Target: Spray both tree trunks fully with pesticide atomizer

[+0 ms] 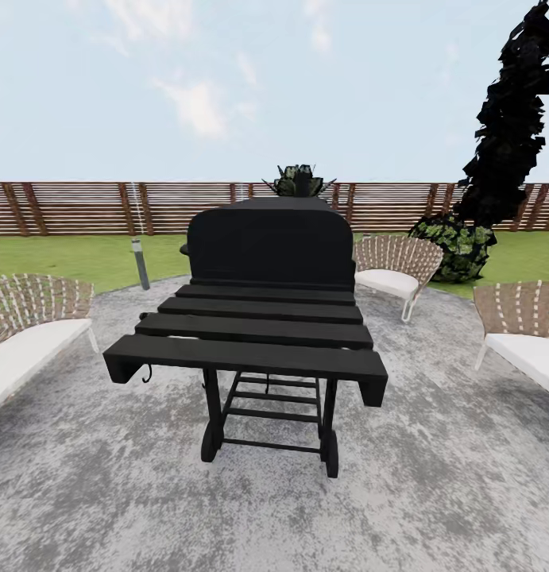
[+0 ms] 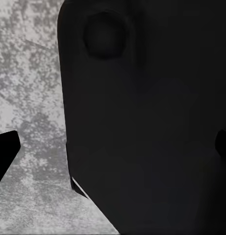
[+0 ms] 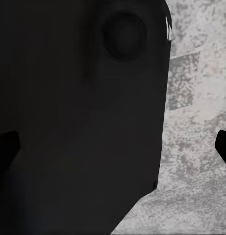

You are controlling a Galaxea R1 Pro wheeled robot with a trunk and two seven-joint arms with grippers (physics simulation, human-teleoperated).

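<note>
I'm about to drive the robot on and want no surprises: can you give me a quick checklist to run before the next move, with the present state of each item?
1. Path straight ahead: not ok. A black grill stands right in front on the grey paving.
2. Side room: cannot tell. A woven chair sits to the left and another chair to the right.
3. Atomizer located: not ok; no view shows it.
4. Target trees located: not ok. Just a dark conifer by the wooden fence.
5. Grippers free: ok. Dark fingertips sit wide apart at the frame edges of the wrist views, with a dark body of the robot between.
</note>
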